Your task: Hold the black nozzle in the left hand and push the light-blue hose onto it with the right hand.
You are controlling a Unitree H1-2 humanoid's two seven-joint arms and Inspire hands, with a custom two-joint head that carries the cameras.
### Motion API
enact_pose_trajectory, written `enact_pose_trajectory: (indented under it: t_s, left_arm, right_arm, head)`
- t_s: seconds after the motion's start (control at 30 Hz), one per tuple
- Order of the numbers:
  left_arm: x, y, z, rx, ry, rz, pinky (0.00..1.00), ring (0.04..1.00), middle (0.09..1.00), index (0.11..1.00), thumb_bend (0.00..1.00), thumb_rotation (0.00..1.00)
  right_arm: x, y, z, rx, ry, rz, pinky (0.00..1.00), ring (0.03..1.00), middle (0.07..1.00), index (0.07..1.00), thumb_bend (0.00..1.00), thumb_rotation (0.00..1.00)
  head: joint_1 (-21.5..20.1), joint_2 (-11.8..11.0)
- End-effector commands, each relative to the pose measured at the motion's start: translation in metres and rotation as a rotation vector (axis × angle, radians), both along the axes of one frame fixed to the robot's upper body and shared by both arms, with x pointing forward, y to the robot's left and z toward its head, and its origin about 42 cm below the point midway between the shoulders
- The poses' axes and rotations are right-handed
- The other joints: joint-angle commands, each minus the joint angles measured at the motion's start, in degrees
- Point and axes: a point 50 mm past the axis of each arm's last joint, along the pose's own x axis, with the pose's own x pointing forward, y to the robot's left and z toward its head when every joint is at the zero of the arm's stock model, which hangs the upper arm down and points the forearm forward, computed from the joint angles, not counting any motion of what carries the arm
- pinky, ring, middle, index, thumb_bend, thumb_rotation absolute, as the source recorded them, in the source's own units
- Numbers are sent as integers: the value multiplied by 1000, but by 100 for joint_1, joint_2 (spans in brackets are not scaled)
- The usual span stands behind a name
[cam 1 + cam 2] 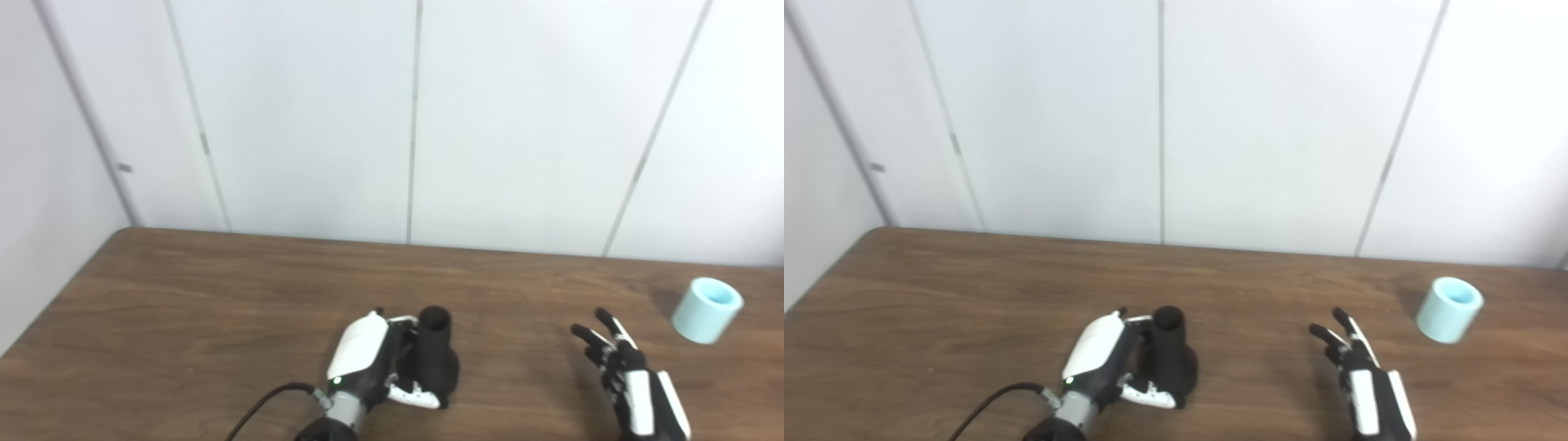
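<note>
The black nozzle (436, 352) stands upright on the brown table (214, 288), narrow open end up and wide base down. My left hand (373, 358) is wrapped around its left side, fingers curled behind the neck and thumb across the base, shut on it. The light-blue hose (706, 309), a short thick tube, stands upright on the table at the far right with its open end facing up. My right hand (625, 373) hovers near the front edge, left of the hose and apart from it, fingers spread and holding nothing.
A white panelled wall (416, 122) rises behind the table's far edge. A black cable (263, 404) trails from my left wrist toward the front edge. The table's left edge runs diagonally at the picture's left.
</note>
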Motion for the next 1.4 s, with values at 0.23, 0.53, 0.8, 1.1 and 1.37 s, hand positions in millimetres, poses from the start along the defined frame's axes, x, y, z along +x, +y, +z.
enact_pose_trajectory:
  t_s: [0.23,0.53,0.8,1.1,1.37]
  left_arm:
    - [-37,1,-57,96,288,-181,1000,669,493,485,523,0]
    - [-38,16,-61,119,304,-209,1000,676,480,489,523,0]
    - [-37,18,-59,119,301,-211,1000,689,485,487,523,0]
    - [-36,24,-61,117,291,-208,1000,679,477,490,524,0]
    - [-36,25,-65,109,303,-213,1000,669,473,491,524,0]
  right_arm:
    - [8,20,30,-3,-100,-21,893,880,797,908,532,1000]
    - [7,17,55,-32,-130,-25,865,877,800,866,526,854]
    - [19,-9,76,-204,-159,-76,760,838,800,811,561,589]
    - [47,-62,102,-583,-126,-173,783,812,801,794,697,368]
    - [97,-95,138,-982,-53,-257,740,822,812,787,768,294]
  head:
    - [-363,48]
    - [-702,112]
    - [-1216,93]
    - [-1873,19]
    - [-2180,-120]
